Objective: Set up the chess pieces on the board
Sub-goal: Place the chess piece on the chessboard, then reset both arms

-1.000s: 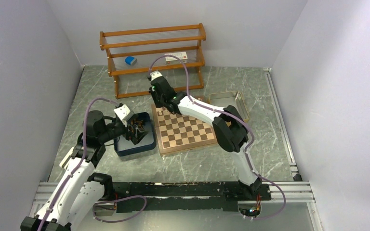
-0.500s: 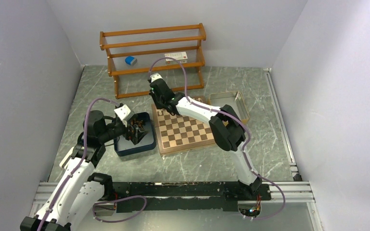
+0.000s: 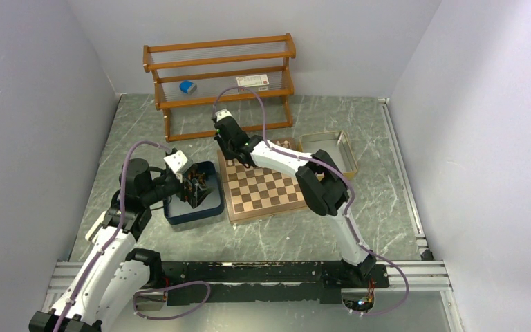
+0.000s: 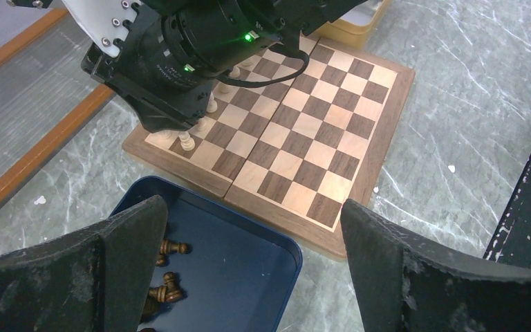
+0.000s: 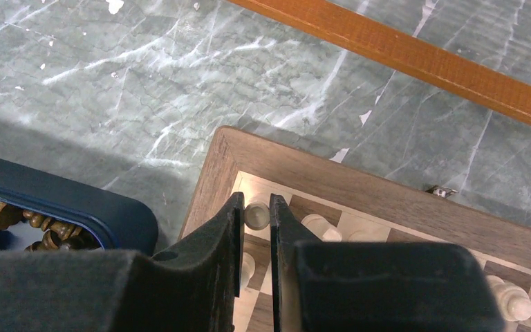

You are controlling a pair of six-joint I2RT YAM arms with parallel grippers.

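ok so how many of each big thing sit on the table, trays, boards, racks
trays: 2, the navy tray and the yellow tray
chessboard: 1
wooden rack: 1
total: 4

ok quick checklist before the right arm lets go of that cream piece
1. Grip: right gripper shut on the cream piece: ok.
2. Position: piece over the corner square of the board: ok.
3. Base seated flat on the square: cannot tell, the fingers hide it.
4. Clearance: neighbouring cream pieces free of the fingers: cannot tell, one stands very close.
5. Other arm: left gripper open above the navy tray, apart from the right gripper: ok.
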